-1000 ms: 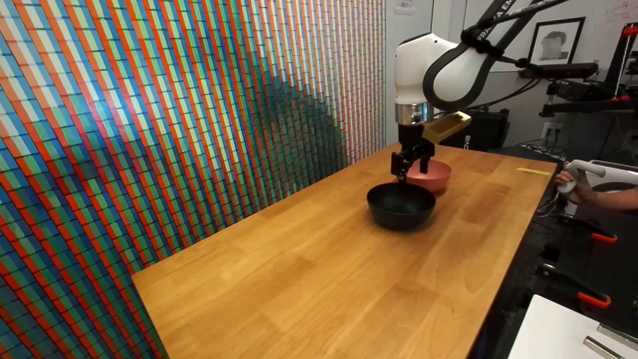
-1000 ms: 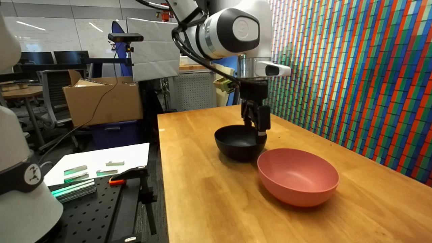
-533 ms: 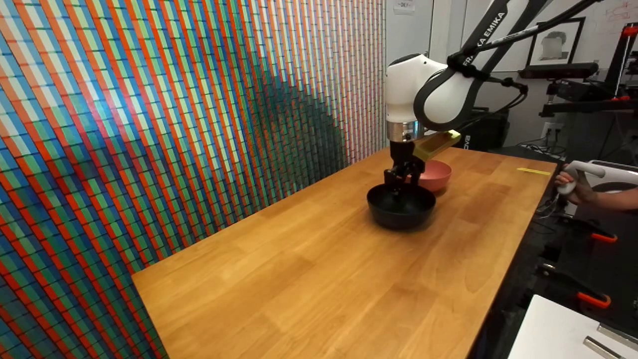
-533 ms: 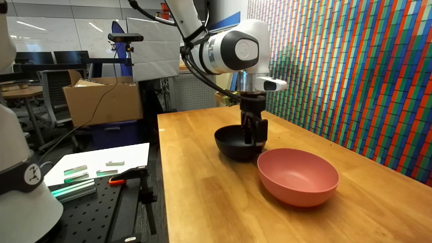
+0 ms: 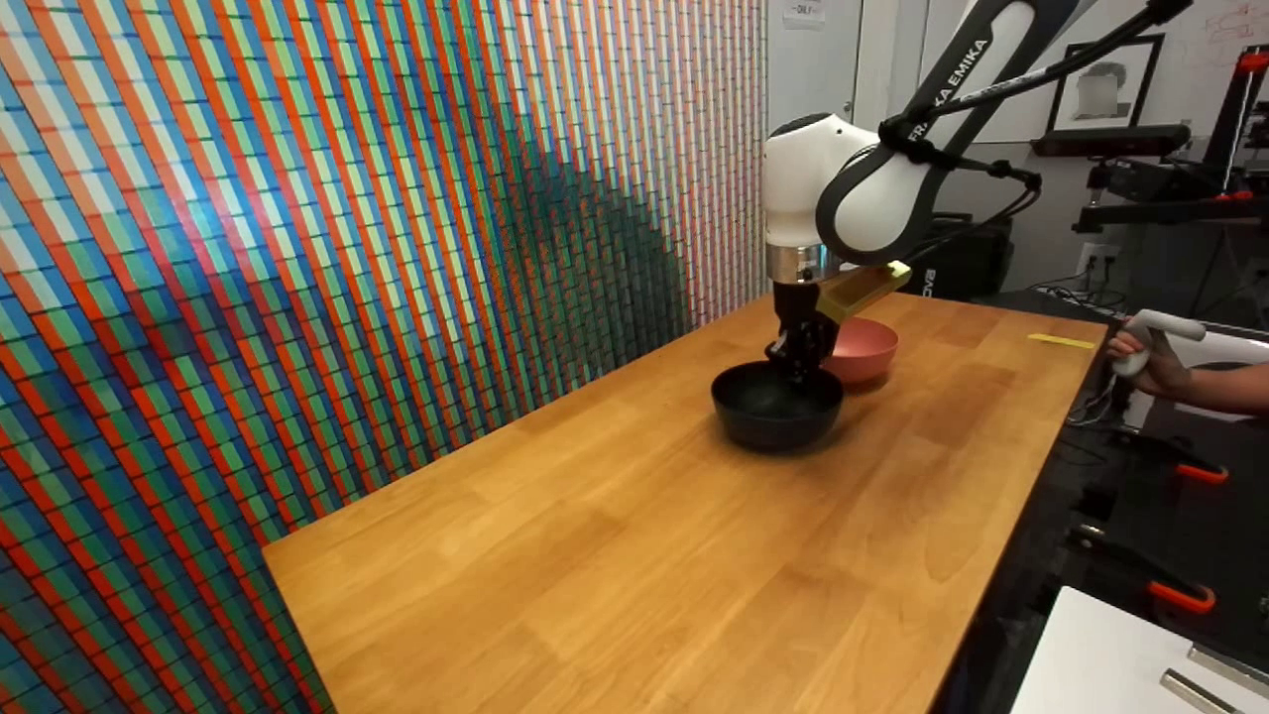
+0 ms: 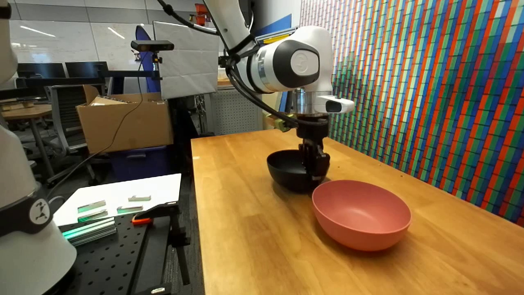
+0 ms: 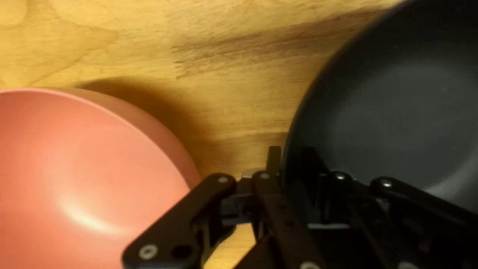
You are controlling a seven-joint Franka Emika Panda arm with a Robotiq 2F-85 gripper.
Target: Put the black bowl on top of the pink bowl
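Observation:
The black bowl (image 5: 768, 426) (image 6: 286, 174) sits on the table, its dark inside filling the right of the wrist view (image 7: 403, 119). Close beside it is the pink bowl (image 5: 863, 352) (image 6: 360, 217), at the left of the wrist view (image 7: 74, 168), with nothing in it that shows. My gripper (image 5: 798, 379) (image 6: 313, 172) (image 7: 291, 158) points down at the black bowl's rim on the pink bowl's side. One fingertip stands outside, right against the rim; the other is inside the bowl. The jaws are narrow around the wall, but dark on dark hides whether both sides press it.
The wooden table (image 6: 249, 237) runs along a colourful tiled wall (image 5: 397, 248). Yellow tape (image 5: 1061, 341) lies at its far end. A person's hand (image 5: 1150, 372) holds a white controller beside the table edge. A cardboard box (image 6: 127, 123) stands in the background.
My gripper has come down to the black bowl's rim and its jaws have narrowed around the wall. The black bowl has shifted slightly toward the tiled wall. The pink bowl has stayed put.

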